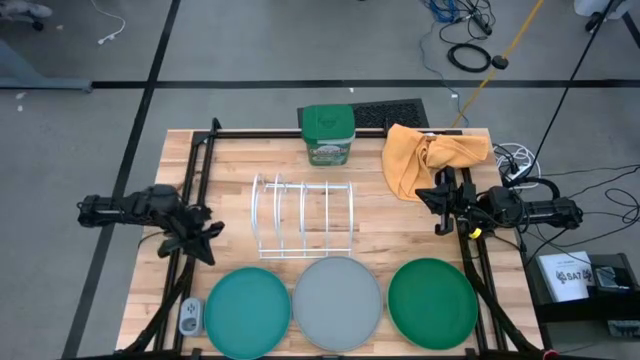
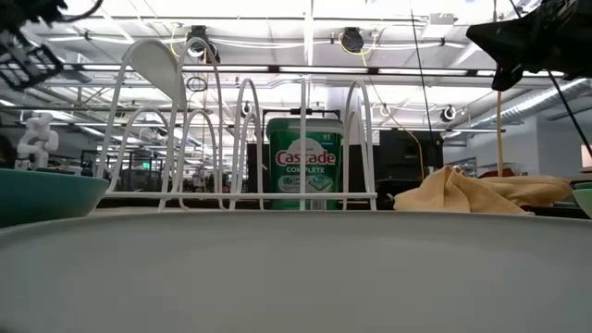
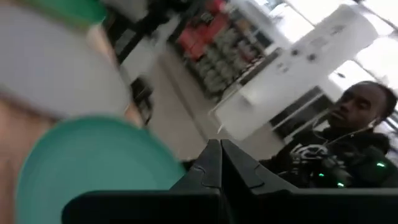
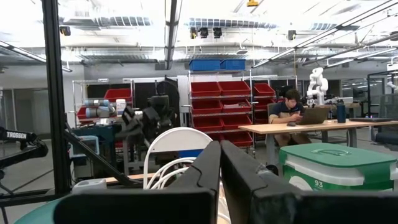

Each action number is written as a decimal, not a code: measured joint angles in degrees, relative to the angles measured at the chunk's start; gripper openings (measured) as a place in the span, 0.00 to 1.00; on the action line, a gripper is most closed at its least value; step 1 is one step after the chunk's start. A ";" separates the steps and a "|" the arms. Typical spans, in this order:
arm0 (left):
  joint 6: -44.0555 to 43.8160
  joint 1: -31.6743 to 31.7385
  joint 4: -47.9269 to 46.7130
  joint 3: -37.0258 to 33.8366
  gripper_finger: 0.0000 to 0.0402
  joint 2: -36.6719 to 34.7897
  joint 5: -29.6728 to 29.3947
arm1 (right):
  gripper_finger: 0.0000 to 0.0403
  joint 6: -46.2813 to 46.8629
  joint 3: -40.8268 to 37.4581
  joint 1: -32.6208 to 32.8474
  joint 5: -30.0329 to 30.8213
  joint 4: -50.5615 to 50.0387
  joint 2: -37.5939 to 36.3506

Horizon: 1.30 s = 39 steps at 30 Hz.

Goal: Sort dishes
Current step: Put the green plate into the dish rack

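Note:
Three round plates lie flat in a row along the table's near edge: a teal plate (image 1: 246,311) at the left, a light grey plate (image 1: 337,303) in the middle, a green plate (image 1: 432,303) at the right. The teal plate also shows in the left wrist view (image 3: 87,162). The grey plate's rim fills the bottom of the low view (image 2: 296,268). My left gripper (image 1: 205,236) is shut and empty, above the table's left side, beyond the teal plate. My right gripper (image 1: 441,200) is shut and empty at the table's right side, beyond the green plate.
A white wire rack (image 1: 303,217) stands at the table's middle, behind the plates. A green square tub (image 1: 329,134) and a crumpled orange cloth (image 1: 425,155) sit at the far edge. A small grey device (image 1: 191,316) lies left of the teal plate. A person (image 3: 348,143) sits beyond the table.

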 joint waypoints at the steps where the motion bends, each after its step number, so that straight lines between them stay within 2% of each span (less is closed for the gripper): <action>1: 0.14 0.03 -0.72 -0.03 0.00 0.00 -1.33 | 0.02 0.00 0.00 0.02 0.00 0.00 -0.01; 4: 0.33 0.03 -0.78 -0.03 0.00 0.00 -3.78 | 0.02 0.01 0.00 0.01 0.00 0.00 0.00; 7: -0.77 0.03 -1.46 -0.03 0.00 0.00 -3.79 | 0.02 0.01 0.00 0.00 0.00 0.00 0.00; 11: -0.98 0.03 -5.78 -0.03 0.00 0.00 -3.69 | 0.02 0.00 -0.01 0.02 0.00 0.00 0.00; 14: -0.75 0.03 -9.23 -0.03 0.00 0.20 -6.43 | 0.02 0.00 0.00 0.02 0.00 0.00 -0.02; 19: -3.83 0.03 -7.84 -0.03 0.00 1.82 -9.99 | 0.02 0.00 0.00 0.00 0.00 0.00 -0.01; 24: -5.19 0.03 -3.22 -0.03 0.01 2.21 -10.86 | 0.02 0.01 0.00 0.01 0.00 0.00 -0.01; 28: -5.41 0.03 -0.62 -0.03 0.12 2.21 -12.53 | 0.02 0.01 0.00 0.02 0.00 0.00 0.00; 35: -3.68 0.03 -4.77 -0.03 0.41 3.67 -17.84 | 0.02 0.00 0.00 0.02 0.00 0.00 -0.01; 39: -3.75 0.03 -8.56 -0.03 0.48 6.99 -19.34 | 0.02 -0.23 0.00 0.00 0.16 0.18 0.00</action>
